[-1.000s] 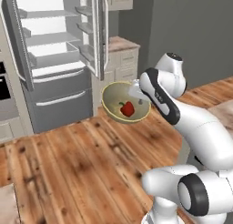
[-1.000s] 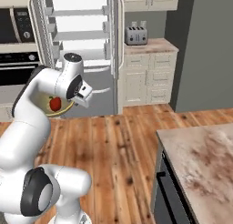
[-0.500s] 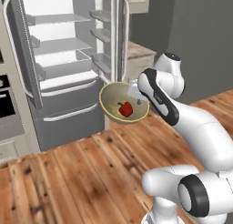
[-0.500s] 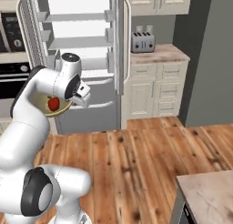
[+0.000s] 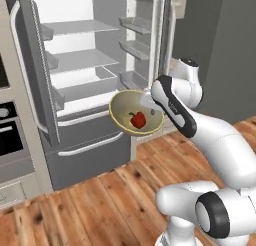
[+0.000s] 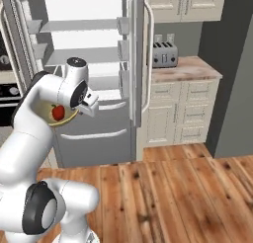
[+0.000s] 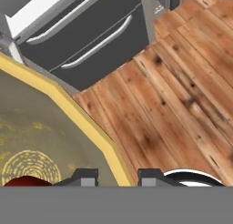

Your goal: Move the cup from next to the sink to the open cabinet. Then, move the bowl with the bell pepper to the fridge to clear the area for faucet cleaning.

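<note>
Since the earlier frame the base has driven closer and the fridge (image 5: 85, 85) looms larger, doors open, its top cut off. In front of its lower drawers the bowl (image 5: 125, 110) hangs in the air, the bell pepper (image 5: 138, 120) inside; the arm hides its right rim. The gripper (image 7: 117, 176) pinches that rim, one finger (image 7: 84, 177) inside and one outside

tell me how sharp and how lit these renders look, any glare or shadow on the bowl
Left base view: crisp, flat even light, the bowl softly shaded inside, the bell pepper glossy. Right base view: equally sharp, the fridge interior bright white. Hand view: the bowl's rim close, faceted and blocky, no glare, floor planks sharp.
</note>
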{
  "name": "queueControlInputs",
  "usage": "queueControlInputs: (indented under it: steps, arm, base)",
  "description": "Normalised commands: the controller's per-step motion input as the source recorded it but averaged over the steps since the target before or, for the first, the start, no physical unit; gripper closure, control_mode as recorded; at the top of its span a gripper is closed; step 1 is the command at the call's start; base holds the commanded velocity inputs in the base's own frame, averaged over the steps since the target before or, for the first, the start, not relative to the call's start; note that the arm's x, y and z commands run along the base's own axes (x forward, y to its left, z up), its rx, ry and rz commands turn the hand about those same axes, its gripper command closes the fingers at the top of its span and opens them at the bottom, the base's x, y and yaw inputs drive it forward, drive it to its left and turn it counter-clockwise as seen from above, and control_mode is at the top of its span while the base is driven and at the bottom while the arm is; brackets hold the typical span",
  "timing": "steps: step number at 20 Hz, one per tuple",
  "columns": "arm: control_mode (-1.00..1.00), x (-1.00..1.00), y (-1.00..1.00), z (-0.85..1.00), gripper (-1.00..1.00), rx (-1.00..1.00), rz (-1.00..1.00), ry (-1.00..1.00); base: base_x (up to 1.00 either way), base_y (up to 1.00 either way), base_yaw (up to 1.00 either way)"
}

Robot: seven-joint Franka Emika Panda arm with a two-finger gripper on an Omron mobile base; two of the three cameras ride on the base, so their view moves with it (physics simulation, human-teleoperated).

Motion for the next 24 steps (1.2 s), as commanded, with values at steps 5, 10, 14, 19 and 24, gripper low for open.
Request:
queueControlInputs:
  steps: [5, 10, 14, 19, 24]
  arm:
    - [1.0, 0.0, 0.0, 0.0, 1.0, 0.0, 0.0, 0.0]
    - [1.0, 0.0, 0.0, 0.0, 1.0, 0.0, 0.0, 0.0]
    - [1.0, 0.0, 0.0, 0.0, 1.0, 0.0, 0.0, 0.0]
    - [1.0, 0.0, 0.0, 0.0, 1.0, 0.0, 0.0, 0.0]
    - [1.0, 0.0, 0.0, 0.0, 1.0, 0.0, 0.0, 0.0]
  base:
    - [1.0, 0.01, 0.0]
    - [1.0, -0.02, 0.0]
    - [1.0, -0.01, 0.0]
    - [1.0, -0.07, 0.0]
    - [1.0, 0.0, 0.0]
